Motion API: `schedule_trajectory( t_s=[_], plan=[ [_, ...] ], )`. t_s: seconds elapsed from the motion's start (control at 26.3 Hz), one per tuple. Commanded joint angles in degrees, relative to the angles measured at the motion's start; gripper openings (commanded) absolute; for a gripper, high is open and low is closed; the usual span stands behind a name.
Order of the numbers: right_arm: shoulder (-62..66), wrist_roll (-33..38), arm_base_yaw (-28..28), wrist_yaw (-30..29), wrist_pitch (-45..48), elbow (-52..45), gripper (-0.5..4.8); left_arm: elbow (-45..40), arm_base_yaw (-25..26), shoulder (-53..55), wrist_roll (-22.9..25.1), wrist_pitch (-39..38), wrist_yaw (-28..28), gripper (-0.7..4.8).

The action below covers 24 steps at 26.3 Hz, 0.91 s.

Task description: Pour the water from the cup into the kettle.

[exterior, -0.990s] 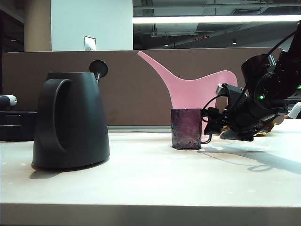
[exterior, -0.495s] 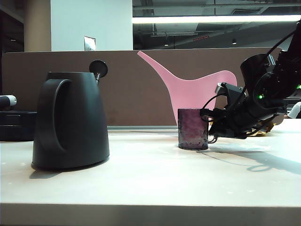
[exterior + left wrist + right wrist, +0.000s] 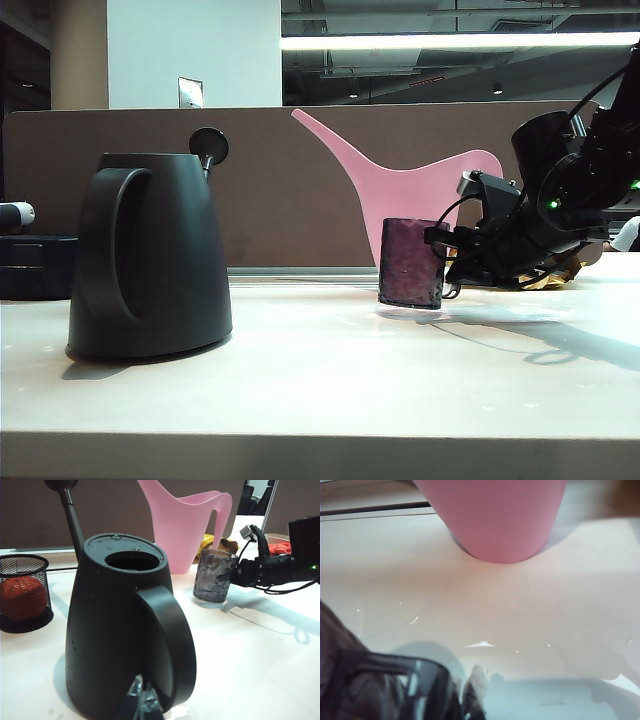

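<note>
Kettle lies well to the left of the right claw and the cup it grips.

The left claw [image 3: 142,702], fingers pressed together on nothing, sits just in front of the kettle [image 3: 150,255], nearer to it than the other arm. The kettle stands upright on the counter [image 3: 320,390], its mouth open at the top. Well to its right, the cup [image 3: 411,263] hangs tilted, just off the counter, its handle clenched in the right claw [image 3: 447,262], which reaches in level from the cup's right.
</note>
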Motion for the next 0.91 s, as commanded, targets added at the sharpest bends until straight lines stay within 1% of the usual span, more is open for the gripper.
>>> schedule_trajectory(
  t_s=[0.04,0.34,0.38,0.46,0.61,0.76,0.84,0.91],
  plan=[
    [-2.3,-1.0,0.1,-0.1,0.0,0.2,-0.06,0.2,0.0,0.0,0.1,1.1,0.2,-0.05],
    [-12.3,-9.6,0.2,-0.1,-10.3,0.2,-0.06,0.2,0.0,0.0,0.1,1.1,0.2,-0.05],
    [-15.4,-11.1,0.5,0.1,-12.6,0.2,-0.06,0.2,0.0,0.0,0.1,1.0,0.1,-0.05],
    [-18.2,-11.7,0.9,0.2,-14.1,0.2,-0.06,0.2,0.0,0.0,0.3,1.0,-0.3,-0.05],
    [-23.8,-15.8,3.1,0.9,-16.8,0.8,-0.06,0.2,0.0,0.0,0.2,1.0,-0.2,-0.05],
    [-26.6,-21.1,6.9,5.1,-26.4,6.0,-0.06,0.2,0.0,0.0,0.2,0.8,-0.2,-0.05],
    [-26.7,-23.5,9.2,7.1,-31.6,10.1,-0.06,0.2,0.0,0.0,0.2,0.7,-0.1,-0.05],
    [-26.6,-25.0,11.5,9.3,-34.5,14.6,-0.06,0.2,0.0,0.0,0.2,0.4,-0.2,-0.05]
  ],
)
